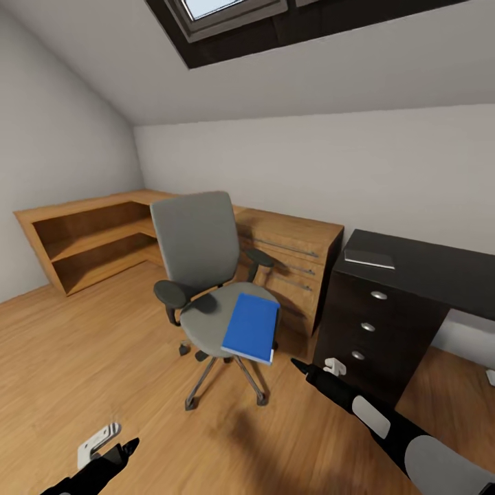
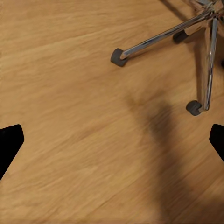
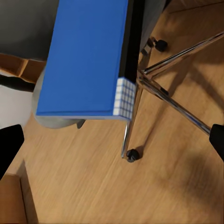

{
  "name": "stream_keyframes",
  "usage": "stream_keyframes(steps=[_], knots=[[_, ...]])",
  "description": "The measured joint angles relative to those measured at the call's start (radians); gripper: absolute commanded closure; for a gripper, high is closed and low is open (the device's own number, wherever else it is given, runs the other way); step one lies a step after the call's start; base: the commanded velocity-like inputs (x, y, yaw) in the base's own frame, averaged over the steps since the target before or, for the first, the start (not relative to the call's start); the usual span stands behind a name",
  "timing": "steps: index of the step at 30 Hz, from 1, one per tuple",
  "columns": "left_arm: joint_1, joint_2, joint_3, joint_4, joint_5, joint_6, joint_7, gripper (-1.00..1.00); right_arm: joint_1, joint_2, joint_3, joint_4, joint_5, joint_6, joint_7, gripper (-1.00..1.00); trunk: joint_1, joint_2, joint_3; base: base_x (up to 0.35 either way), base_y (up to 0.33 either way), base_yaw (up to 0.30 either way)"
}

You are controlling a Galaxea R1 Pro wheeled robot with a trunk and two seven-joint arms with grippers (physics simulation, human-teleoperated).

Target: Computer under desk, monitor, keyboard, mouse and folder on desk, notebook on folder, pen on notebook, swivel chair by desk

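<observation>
The grey swivel chair (image 1: 199, 254) stands mid-room on the wood floor. A blue folder (image 1: 251, 327) lies on its seat and overhangs the front right edge; it is close in the right wrist view (image 3: 86, 56). To the right is the black desk (image 1: 426, 271) with knobbed drawers, and a thin grey notebook (image 1: 369, 258) lies on its top. My right gripper (image 1: 316, 368) hangs open just right of the folder, above seat height, holding nothing (image 3: 112, 140). My left gripper (image 1: 106, 447) is open low over bare floor (image 2: 114, 139), left of the chair's silver base (image 2: 186, 32).
A light wood cabinet (image 1: 295, 254) with bar handles stands behind the chair, joined to low open shelves (image 1: 89, 240) along the left wall. A dark-framed skylight (image 1: 227, 14) is overhead. Open floor lies in front and left of the chair. Chair legs and casters (image 3: 172, 98) spread under the seat.
</observation>
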State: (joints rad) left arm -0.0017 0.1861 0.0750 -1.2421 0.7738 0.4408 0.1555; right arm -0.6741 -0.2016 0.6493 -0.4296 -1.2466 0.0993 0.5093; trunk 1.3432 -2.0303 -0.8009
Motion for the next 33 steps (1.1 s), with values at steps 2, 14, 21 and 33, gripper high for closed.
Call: stream_keyframes(steps=[2, 14, 21, 33], knots=[[0.0, 0.0, 0.0, 0.001, 0.0, 0.0, 0.0, -1.0, 0.0, 0.0, 0.0, 0.0, 0.0, 0.0, 0.004, -1.0, 0.008, -0.014, -0.006, 0.0, 0.0, 0.0], [0.0, -0.003, -0.001, 0.025, -0.005, 0.0, -0.001, -1.0, 0.0, -0.003, 0.001, 0.019, 0.003, -0.006, 0.117, -1.0, 0.054, -0.098, -0.044, 0.0, 0.0, 0.0], [0.0, -0.004, -0.002, 0.032, -0.002, 0.0, -0.001, -1.0, 0.0, -0.004, 0.002, 0.08, 0.013, -0.011, 0.307, -1.0, 0.081, -0.147, -0.066, 0.0, 0.0, 0.0], [0.0, -0.007, -0.006, 0.042, -0.002, 0.0, -0.002, -1.0, 0.0, -0.008, 0.0, 0.097, 0.015, -0.012, 0.412, -1.0, 0.127, -0.231, -0.103, 0.0, 0.0, 0.0]])
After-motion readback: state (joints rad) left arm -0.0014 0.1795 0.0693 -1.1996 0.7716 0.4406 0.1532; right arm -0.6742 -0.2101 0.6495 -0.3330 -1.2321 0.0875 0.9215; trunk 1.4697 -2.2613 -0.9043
